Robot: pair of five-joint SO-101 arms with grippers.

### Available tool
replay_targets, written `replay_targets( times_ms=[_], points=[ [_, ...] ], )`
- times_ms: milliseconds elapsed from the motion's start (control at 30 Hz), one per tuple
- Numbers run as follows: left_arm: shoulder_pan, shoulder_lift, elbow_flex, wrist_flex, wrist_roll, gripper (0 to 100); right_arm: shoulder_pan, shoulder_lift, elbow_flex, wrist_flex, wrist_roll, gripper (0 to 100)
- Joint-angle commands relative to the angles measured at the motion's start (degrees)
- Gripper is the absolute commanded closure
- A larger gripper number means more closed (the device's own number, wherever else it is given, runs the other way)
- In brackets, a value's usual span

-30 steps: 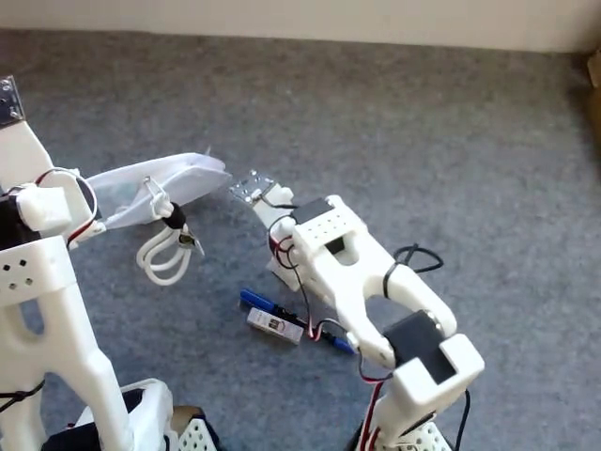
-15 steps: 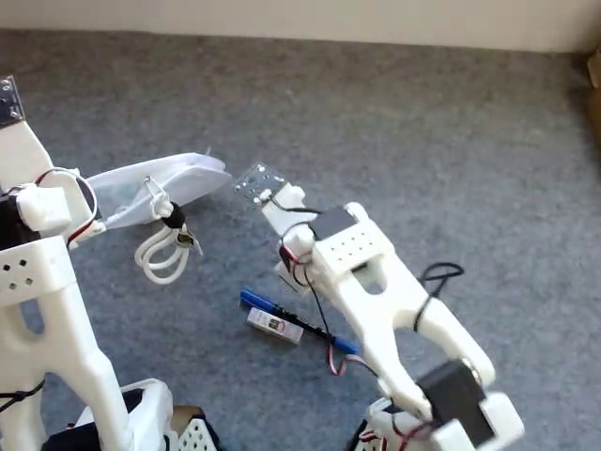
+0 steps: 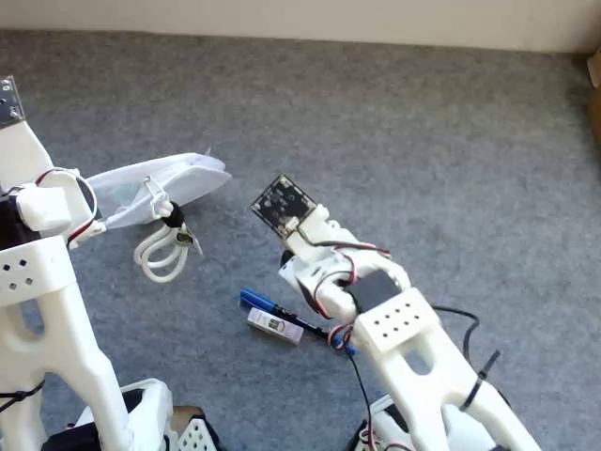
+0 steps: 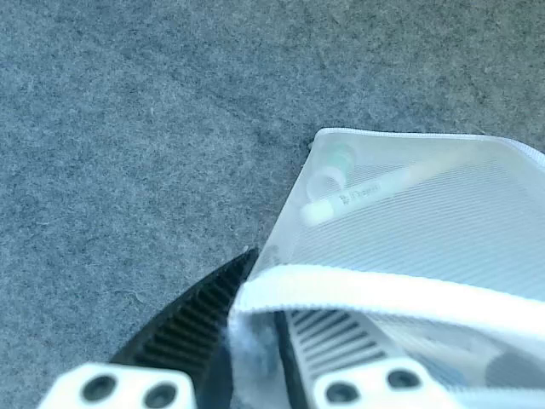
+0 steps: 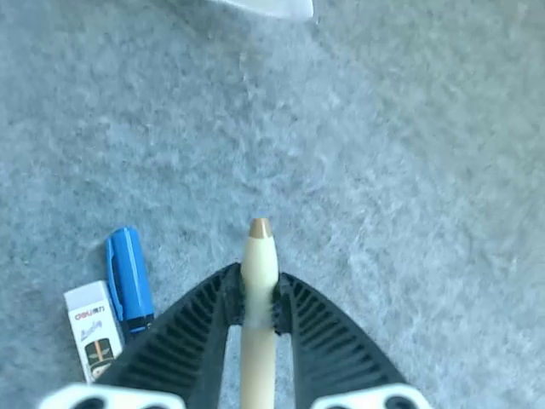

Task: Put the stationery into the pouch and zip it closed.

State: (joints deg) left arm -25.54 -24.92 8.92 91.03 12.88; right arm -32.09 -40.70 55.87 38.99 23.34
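**Pouch clamped by left arm, right arm gripping a pencil, two items on the carpet**

- Mesh pouch (image 3: 164, 188): white, see-through, lying at the left side. One end is in the left gripper (image 4: 255, 315), the other end points toward the middle.
- Left gripper is closed on the pouch's white edge band, with the mesh pinched between the black ribbed fingers (image 4: 183, 319).
- Inside the pouch: a white pen (image 4: 375, 192) against the far edge. Beside it is a small pale cap-like piece (image 4: 335, 160); I can't tell what it is.
- A white cord loop (image 3: 160, 254) hangs off the pouch near a black fitting and rests on the carpet.
- Right gripper (image 5: 258, 279) is clamped on a cream pencil (image 5: 259, 251). The brown tip sticks out past the fingertips, over bare carpet.
- A corner of the pouch is ahead of that tip, well apart from it.
- Loose stationery: blue pen (image 3: 255, 301) and a small white labelled eraser (image 3: 274, 325), side by side and touching or nearly so. They lie just beside the right arm (image 3: 394, 329), between it and the cord loop.
- Surface is grey carpet (image 3: 423, 141).
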Motion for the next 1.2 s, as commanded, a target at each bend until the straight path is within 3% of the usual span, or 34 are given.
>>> replay_targets(
  times_ms=[0,200,833,1167],
  points=[
    [-1.01,1.01,1.36,-0.70,0.53,99,0.31,-4.70,0.66,-2.24,0.44,99.3],
    [-0.84,1.01,2.33,-1.41,0.53,99,-3.56,-8.92,2.86,-2.24,-0.18,99.3],
    [-0.57,1.01,2.59,-1.67,0.62,99,-4.00,-24.57,3.03,-1.98,-24.35,99.3],
    [3.74,1.01,2.59,-1.67,0.62,99,-7.43,-38.02,7.78,-5.23,-25.14,99.3]
  ],
)
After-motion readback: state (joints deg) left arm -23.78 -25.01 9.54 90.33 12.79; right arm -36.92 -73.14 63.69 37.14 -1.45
